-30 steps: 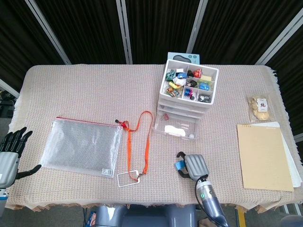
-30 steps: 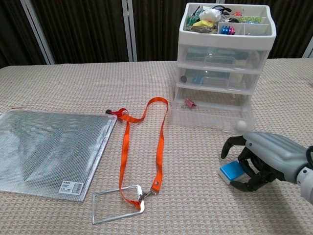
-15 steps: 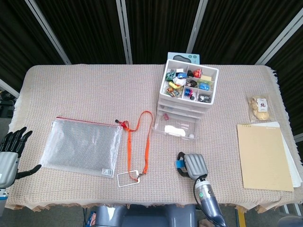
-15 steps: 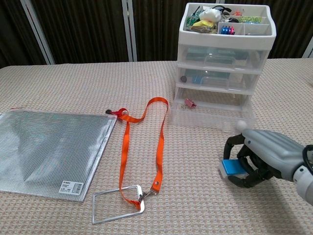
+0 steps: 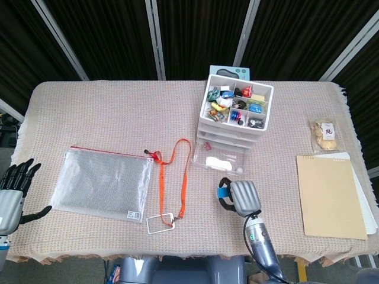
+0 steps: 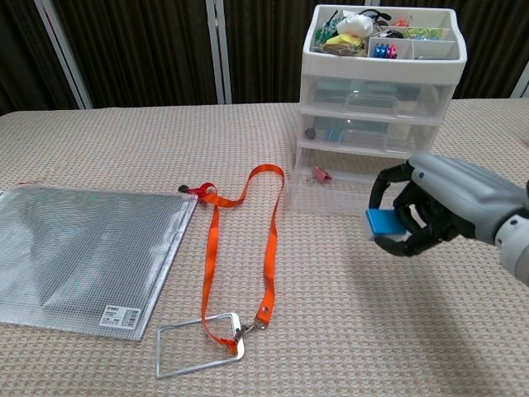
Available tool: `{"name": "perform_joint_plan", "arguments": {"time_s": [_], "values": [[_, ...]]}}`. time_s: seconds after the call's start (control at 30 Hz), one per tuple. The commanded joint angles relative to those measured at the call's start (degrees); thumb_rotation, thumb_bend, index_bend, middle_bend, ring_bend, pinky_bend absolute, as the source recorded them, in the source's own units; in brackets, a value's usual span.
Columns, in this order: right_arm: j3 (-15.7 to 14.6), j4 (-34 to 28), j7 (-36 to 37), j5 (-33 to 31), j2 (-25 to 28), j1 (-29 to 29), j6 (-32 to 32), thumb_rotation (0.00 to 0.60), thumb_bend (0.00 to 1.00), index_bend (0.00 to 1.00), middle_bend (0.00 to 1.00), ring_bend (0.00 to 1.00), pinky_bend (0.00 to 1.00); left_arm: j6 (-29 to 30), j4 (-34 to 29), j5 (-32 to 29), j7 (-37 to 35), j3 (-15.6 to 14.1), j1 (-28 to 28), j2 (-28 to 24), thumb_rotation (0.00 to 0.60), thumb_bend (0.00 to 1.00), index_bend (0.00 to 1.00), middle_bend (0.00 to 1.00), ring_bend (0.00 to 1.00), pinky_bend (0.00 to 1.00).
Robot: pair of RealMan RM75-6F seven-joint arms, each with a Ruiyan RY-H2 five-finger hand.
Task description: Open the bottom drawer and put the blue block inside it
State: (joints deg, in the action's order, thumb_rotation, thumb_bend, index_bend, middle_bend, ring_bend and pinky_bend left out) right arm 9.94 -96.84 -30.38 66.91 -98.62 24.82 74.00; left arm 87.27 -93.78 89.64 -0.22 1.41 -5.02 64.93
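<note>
I see a bright blue block (image 6: 383,221) against the grey and black of my right hand (image 6: 430,207). The drawer unit (image 6: 382,107) is white with clear drawers. An orange lanyard (image 6: 266,223) lies on the beige woven tablecloth (image 5: 106,112), beside a clear mesh-patterned pouch (image 5: 102,182) with a red zip edge. At the right edge a tan notepad (image 5: 330,196) sits on white paper. My left hand (image 5: 13,192) is grey and black too.

A table (image 5: 106,112) under beige woven cloth (fringed edges) stands before black curtains (image 5: 100,35).
</note>
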Motion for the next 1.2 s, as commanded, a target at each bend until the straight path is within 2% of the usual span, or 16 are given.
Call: {"name": "perform_joint_plan", "arguments": {"time_s": [0.03, 0.2, 0.4, 0.47, 0.63, 0.83, 1.0, 1.13, 1.2], "values": [[3.8, -0.1, -1.4, -2.1, 0.9, 2.0, -0.6, 0.6, 0.27, 0.67, 0.8, 0.84, 0.79, -0.2, -0.1, 0.0, -0.3, -0.1, 0.0, 0.0, 0.6, 0.12, 0.07, 0.0, 0.0, 0.0], [8.9, 3.6, -2.0, -6.5, 0.2, 4.6, -1.9, 0.6, 0.27, 0.67, 0.8, 0.84, 0.79, -0.1, 0.0, 0.4, -0.7, -0.2, -0.1, -0.2, 0.6, 0.12, 0.07, 0.0, 0.0, 0.0], [12.0, 9.7, 0.2, -9.1, -1.7, 6.7, -3.1, 0.6, 0.27, 0.67, 0.8, 0.84, 0.79, -0.2, 0.2, 0.4, -0.6, -0.2, -0.2, -0.2, 0.6, 0.12, 0.08, 0.0, 0.0, 0.0], [12.4, 12.5, 1.0, -9.6, -2.5, 7.5, -3.6, 0.6, 0.27, 0.62, 0.79, 0.82, 0.78, -0.4, 0.0, 0.3, -0.7, -0.2, -0.2, -0.2, 0.6, 0.12, 0.08, 0.0, 0.0, 0.0], [12.5, 16.5, 2.3, -10.9, -3.8, 8.5, -4.9, 0.6, 0.22, 0.43, 0.75, 0.78, 0.73, -0.8, -0.1, 0.1, -0.7, -0.2, -0.4, -0.3, 0.6, 0.12, 0.08, 0.0, 0.0, 0.0], [11.6, 18.6, 2.7, -10.6, -4.4, 8.9, -4.8, 0.6, 0.12, 0.28, 0.7, 0.74, 0.7, -1.2, -0.4, 0.0, -0.8, -0.3, -0.5, -0.5, 0.6, 0.12, 0.08, 0.0, 0.0, 0.0], [11.7, 18.3, 2.5, -10.8, -4.5, 8.9, -3.8, 0.6, 0.1, 0.24, 0.65, 0.69, 0.67, -1.1, -0.5, -0.1, -0.7, -0.2, -0.5, -0.5, 0.6, 0.12, 0.08, 0.0, 0.0, 0.0], [10.7, 16.2, 3.5, -9.5, -3.4, 8.1, -2.9, 0.6, 0.1, 0.25, 0.54, 0.56, 0.6, -1.0, -0.5, -0.1, -0.9, -0.2, -0.5, -0.5, 0.6, 0.12, 0.08, 0.0, 0.0, 0.0], [9.4, 14.6, 5.0, -6.9, -2.5, 7.3, -1.8, 0.6, 0.12, 0.27, 0.51, 0.52, 0.57, -1.0, -0.5, -0.1, -0.9, -0.2, -0.4, -0.5, 0.6, 0.12, 0.08, 0.0, 0.0, 0.0]]}}
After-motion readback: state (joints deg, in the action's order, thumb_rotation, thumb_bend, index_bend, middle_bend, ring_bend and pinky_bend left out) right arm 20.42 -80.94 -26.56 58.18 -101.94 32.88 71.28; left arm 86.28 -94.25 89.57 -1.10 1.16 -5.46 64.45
